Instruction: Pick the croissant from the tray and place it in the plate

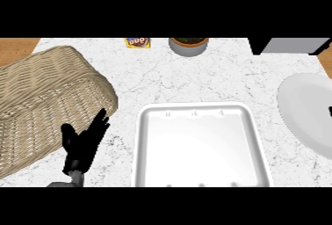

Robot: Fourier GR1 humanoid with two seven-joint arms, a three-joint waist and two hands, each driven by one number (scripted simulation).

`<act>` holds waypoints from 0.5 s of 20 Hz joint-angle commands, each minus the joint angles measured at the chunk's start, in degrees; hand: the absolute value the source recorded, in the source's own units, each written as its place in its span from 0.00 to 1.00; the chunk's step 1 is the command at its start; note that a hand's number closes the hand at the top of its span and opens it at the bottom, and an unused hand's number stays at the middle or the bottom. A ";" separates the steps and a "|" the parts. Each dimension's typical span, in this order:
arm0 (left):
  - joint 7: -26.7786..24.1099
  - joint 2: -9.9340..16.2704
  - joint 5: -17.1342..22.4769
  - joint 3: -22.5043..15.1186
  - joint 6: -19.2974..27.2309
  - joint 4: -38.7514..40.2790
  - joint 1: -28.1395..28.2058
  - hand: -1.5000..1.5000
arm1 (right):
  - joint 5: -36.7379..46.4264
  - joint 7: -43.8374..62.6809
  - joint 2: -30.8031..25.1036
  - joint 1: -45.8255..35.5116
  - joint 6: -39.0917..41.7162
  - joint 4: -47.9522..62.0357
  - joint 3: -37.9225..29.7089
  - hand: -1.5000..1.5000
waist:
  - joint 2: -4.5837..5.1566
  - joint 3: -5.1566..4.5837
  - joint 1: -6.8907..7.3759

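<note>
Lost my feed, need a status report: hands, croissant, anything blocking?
Left hand open, resting beside basket. Right hand just in view at right edge. Tray bare, no croissant visible. Plate at right edge, nothing blocking.

- One tray (201, 147), white, near centre on the bench (214, 74).
- One plate (311, 112), at the right edge.
- One basket (45, 105), wicker, left.
- One pot (189, 45), far centre.
- One small packet (137, 42), far, left of the pot.
- Two hands (81, 143), one near left, one just showing at the right edge.
</note>
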 commanded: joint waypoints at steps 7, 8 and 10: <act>0.01 0.70 0.29 0.50 -0.84 -0.43 1.59 0.50 | -24.46 -28.55 1.37 1.80 -2.32 -9.63 -7.57 0.00 | -0.09 -0.03 0.07; -0.53 0.29 -0.06 0.82 -0.35 0.26 -0.06 0.50 | -27.85 -30.56 3.23 3.55 -2.07 -12.14 -8.67 0.00 | -0.32 -0.20 -0.69; 0.55 0.51 -0.37 0.25 -0.38 -1.46 0.72 0.50 | -33.54 -35.66 1.49 4.51 1.27 -11.46 -11.45 0.00 | -0.27 -0.17 -0.31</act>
